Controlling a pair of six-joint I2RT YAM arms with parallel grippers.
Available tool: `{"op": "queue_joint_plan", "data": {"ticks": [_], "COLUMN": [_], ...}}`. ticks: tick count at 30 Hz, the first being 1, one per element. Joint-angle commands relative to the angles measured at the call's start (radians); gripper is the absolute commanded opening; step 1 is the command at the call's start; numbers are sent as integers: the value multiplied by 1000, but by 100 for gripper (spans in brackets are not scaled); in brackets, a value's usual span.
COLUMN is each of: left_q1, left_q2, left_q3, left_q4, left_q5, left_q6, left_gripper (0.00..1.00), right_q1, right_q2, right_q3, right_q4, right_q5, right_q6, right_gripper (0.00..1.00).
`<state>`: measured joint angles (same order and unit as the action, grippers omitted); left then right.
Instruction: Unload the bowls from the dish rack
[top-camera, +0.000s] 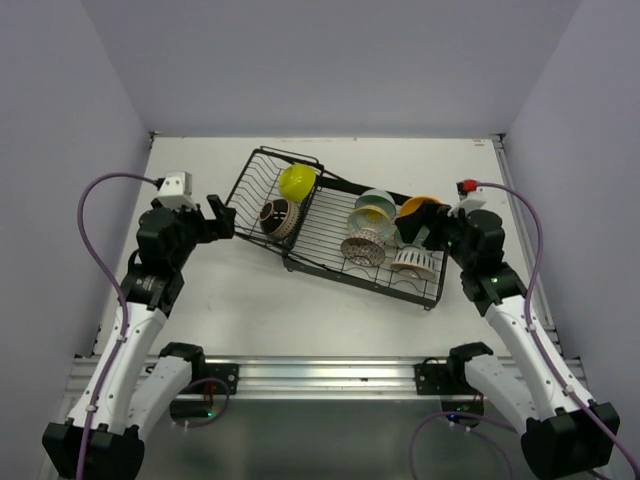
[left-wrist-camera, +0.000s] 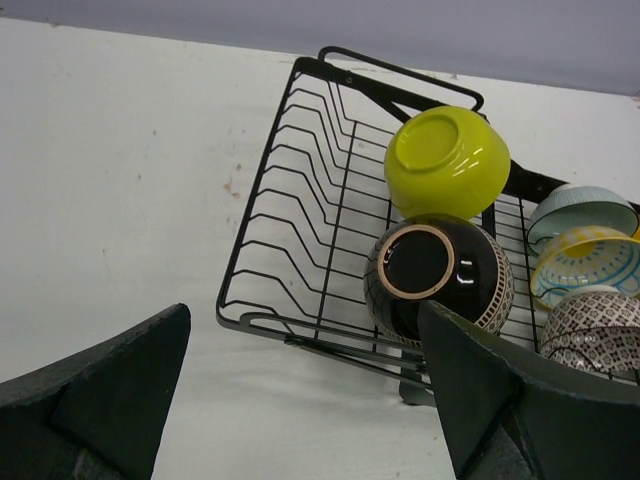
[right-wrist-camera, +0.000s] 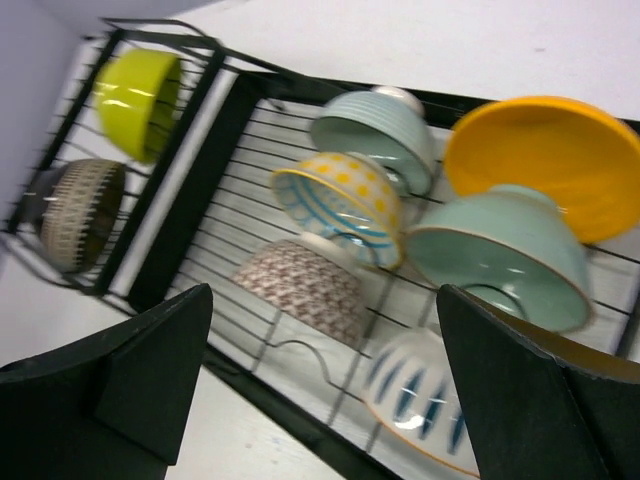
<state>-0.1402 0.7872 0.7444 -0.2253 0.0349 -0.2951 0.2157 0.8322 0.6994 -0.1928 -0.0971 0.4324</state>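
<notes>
The black dish rack (top-camera: 322, 240) sits in the middle of the table (top-camera: 200, 300), turned a bit. The bowls (top-camera: 375, 203) are in it. The yellow-green bowl (top-camera: 297, 182) and the dark striped bowl (top-camera: 278, 216) are in the left part. The rest crowd the right part. The left gripper (top-camera: 222, 218) is just left of the rack, jaws wide apart, holding nothing. The right gripper (top-camera: 430, 232) is by the right end, jaws wide apart too.

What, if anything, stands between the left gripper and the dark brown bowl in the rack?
Only the rack's wire side lies between the left gripper and the dark brown bowl. No other bowl blocks it; the yellow-green bowl sits behind.
</notes>
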Motion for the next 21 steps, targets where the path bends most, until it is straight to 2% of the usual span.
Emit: {"op": "queue_joint_plan", "data": {"ticks": [1, 3, 8, 11, 15, 21], "left_q1": [-6, -6, -6, -6, -6, -6], "left_q2": [-51, -52, -40, -40, -37, -29], "left_q3": [21, 18, 21, 21, 19, 19], "left_q4": [20, 24, 26, 29, 32, 34], "left_q5": [-69, -63, -40, -17, -6, 16], "left_q6": [2, 4, 2, 4, 1, 1], "left_gripper": [100, 100, 100, 100, 100, 100], "right_q1": [10, 36, 207, 264, 352, 419], "right_q2": [19, 53, 191, 270, 376, 568], "right_q3": [-34, -28, 44, 22, 44, 92], "right_q4": [231, 294, 325, 502, 602, 771], "right_q5": [-216, -237, -185, -190, -158, -150], "right_q6": [154, 192, 221, 325, 402, 516], "right_gripper": [99, 99, 99, 98, 99, 97]}}
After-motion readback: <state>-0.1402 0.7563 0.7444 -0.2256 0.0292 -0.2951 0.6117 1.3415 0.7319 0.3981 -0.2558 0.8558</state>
